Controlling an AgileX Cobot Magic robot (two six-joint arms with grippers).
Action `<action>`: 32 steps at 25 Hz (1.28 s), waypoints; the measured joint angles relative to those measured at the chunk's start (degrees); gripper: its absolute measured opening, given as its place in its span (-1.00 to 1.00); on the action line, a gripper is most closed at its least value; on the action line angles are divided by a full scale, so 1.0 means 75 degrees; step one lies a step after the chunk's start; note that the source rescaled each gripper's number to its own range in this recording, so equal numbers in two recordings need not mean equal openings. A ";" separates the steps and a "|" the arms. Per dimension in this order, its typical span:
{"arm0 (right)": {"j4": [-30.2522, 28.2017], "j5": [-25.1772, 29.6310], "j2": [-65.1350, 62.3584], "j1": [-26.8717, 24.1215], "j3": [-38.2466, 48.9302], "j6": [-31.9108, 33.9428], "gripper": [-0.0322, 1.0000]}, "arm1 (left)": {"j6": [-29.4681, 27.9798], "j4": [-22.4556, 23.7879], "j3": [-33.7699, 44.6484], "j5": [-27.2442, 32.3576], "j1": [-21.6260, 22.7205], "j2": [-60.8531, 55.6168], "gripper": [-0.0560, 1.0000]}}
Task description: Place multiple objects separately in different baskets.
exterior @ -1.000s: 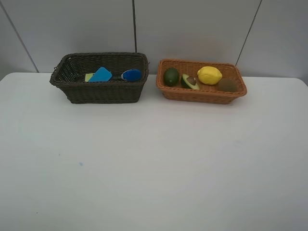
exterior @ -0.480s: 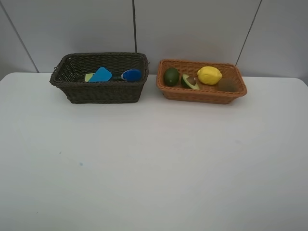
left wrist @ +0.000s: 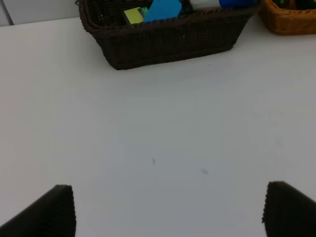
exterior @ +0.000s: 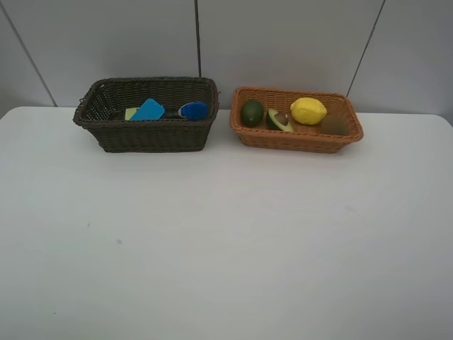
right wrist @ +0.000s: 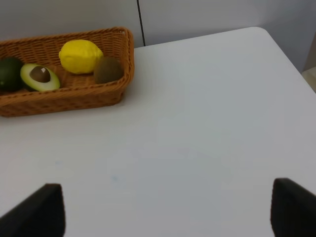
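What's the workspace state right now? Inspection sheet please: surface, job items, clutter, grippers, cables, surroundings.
Surface: white table, a few faint specks, nothing loose on it.
Job's things: dark brown basket holds a blue block, a blue-capped bottle and a yellow-green item; other contents hidden. Orange-tan basket holds whole avocado, halved avocado, lemon, kiwi.
Clutter: nothing seen.
Grippers: left gripper open, fingers wide apart over bare table; right gripper open, empty.
Cables: nothing seen.
Surroundings: grey panelled wall behind the baskets.
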 joint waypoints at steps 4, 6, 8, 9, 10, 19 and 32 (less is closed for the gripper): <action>0.0000 0.0000 0.0000 0.0000 0.0000 0.0000 0.95 | 0.0000 0.0000 0.0000 0.0000 0.0000 0.0000 1.00; 0.0000 0.0000 0.0000 0.0000 0.0000 0.0000 0.95 | 0.0000 0.0000 0.0000 0.0000 0.0000 0.0000 1.00; 0.0000 0.0000 0.0000 0.0000 0.0000 0.0000 0.95 | 0.0000 0.0000 0.0000 0.0000 0.0000 0.0000 1.00; 0.0000 0.0000 0.0000 0.0000 0.0000 0.0000 0.95 | 0.0000 0.0000 0.0000 0.0000 0.0000 0.0000 1.00; 0.0000 0.0000 0.0000 0.0000 0.0000 0.0000 0.95 | 0.0000 0.0000 0.0000 0.0000 0.0000 0.0000 1.00; 0.0000 0.0000 0.0000 0.0096 0.0000 0.0000 0.95 | 0.0000 0.0000 0.0000 0.0000 0.0000 0.0000 1.00; 0.0000 0.0006 0.0000 0.0096 0.0000 0.0000 0.95 | 0.0000 0.0000 0.0000 0.0000 0.0000 0.0000 1.00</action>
